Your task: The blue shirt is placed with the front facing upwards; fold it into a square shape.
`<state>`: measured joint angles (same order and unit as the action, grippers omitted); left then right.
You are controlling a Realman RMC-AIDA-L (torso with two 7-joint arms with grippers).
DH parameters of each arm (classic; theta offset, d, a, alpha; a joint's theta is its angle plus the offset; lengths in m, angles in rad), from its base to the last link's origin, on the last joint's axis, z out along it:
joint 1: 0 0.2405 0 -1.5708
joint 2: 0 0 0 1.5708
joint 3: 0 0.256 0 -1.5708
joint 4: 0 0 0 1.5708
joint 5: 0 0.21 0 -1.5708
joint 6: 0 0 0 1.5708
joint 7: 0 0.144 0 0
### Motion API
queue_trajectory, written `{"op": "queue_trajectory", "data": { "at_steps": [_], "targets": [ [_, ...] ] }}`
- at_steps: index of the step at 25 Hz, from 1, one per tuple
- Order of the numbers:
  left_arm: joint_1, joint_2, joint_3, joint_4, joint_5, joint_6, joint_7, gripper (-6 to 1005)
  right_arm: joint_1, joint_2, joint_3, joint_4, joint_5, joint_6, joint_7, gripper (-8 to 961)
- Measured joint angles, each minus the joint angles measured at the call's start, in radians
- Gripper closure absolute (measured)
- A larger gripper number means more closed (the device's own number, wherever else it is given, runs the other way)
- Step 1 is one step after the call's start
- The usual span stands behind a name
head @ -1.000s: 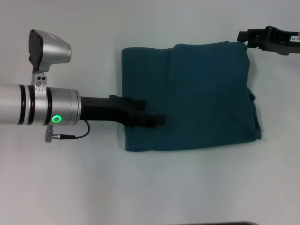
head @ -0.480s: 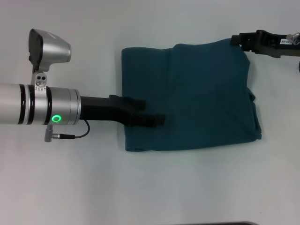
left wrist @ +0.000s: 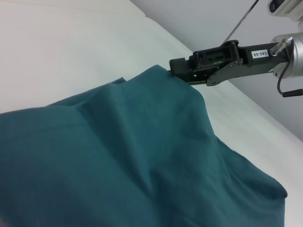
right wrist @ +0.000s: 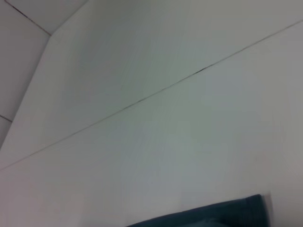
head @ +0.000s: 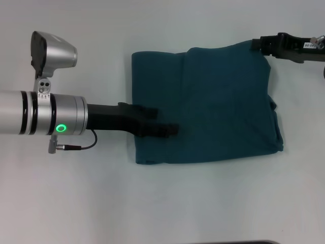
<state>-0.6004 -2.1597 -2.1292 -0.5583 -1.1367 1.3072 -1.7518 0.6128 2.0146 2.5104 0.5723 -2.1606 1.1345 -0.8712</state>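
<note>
The blue shirt [head: 218, 107] lies folded on the white table [head: 213, 203] as a rough teal rectangle, plain side up, with no print showing. My left gripper [head: 167, 120] reaches in from the left and rests on the shirt's left edge near its front corner, its fingers apart. At the far right corner, my right gripper [head: 255, 44] is at the cloth, its fingers still part open. In the left wrist view the right gripper [left wrist: 176, 67] is at the peak of the shirt [left wrist: 118, 161]. Only a strip of the shirt [right wrist: 213, 215] appears in the right wrist view.
Bare white table surrounds the shirt on every side. A dark edge [head: 233, 242] runs along the bottom of the head view. The left arm's silver forearm [head: 45, 114] with a green light lies across the left part of the table.
The right gripper moved a little leftward onto the shirt's far right corner. The left arm has stayed still.
</note>
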Motion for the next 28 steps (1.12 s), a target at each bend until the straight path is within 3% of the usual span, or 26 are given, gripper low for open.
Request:
{"op": "queue_trajectory", "data": {
  "at_steps": [8,14,19,28],
  "targets": [
    [0.002,0.000,0.000,0.000,0.000,0.001,0.000,66,0.004,0.003,-0.016,0.000,0.001,0.001,-0.020,577],
    [0.003,0.000,0.000,0.000,0.000,0.002,0.000,67,-0.007,0.004,-0.007,0.006,0.002,0.007,-0.022,795],
    [0.003,0.000,0.000,0.000,0.000,-0.001,0.000,67,-0.019,0.001,0.009,0.010,0.004,0.014,-0.022,920],
    [0.001,0.000,0.000,0.000,0.000,-0.003,0.000,67,-0.031,-0.002,0.018,0.010,0.004,0.018,-0.018,919]
  ]
}}
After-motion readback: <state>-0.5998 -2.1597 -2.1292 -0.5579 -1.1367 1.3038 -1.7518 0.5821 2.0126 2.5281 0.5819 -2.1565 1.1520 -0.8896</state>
